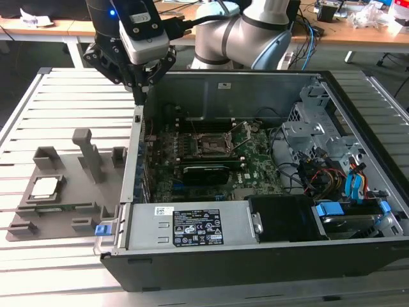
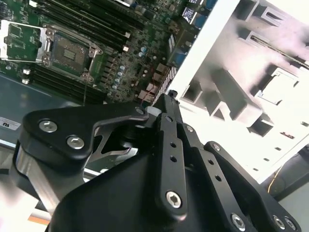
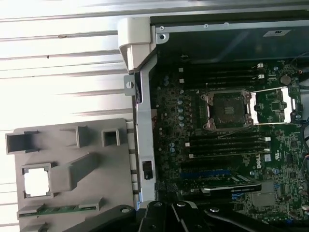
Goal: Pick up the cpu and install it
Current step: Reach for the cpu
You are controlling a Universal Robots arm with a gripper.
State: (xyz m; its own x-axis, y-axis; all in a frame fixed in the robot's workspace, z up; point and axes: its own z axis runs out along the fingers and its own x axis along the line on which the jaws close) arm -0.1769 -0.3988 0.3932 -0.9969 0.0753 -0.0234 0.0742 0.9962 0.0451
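The cpu (image 1: pixel 46 187) is a small silvery-white square chip lying flat in a recess of the grey fixture plate (image 1: pixel 77 211), at the exterior view's left, outside the computer case. It also appears as a bright square in both wrist views (image 2: pixel 276 89) (image 3: pixel 37 181). My gripper (image 1: pixel 142 94) hangs above the case's left wall, between the fixture plate and the motherboard, well above the cpu. Its fingers (image 2: pixel 167 104) are pressed together with nothing between them. The open socket (image 1: pixel 211 146) (image 3: pixel 227 108) (image 2: pixel 70 50) sits on the motherboard with its metal frame flipped up.
The open computer case (image 1: pixel 255 243) lies on a slatted metal table (image 1: pixel 38 102). Its left wall (image 3: pixel 140 96) stands between the fixture plate and the motherboard. Upright grey posts (image 1: pixel 89 153) rise from the fixture. Drive bays and cables (image 1: pixel 332 173) fill the case's right side.
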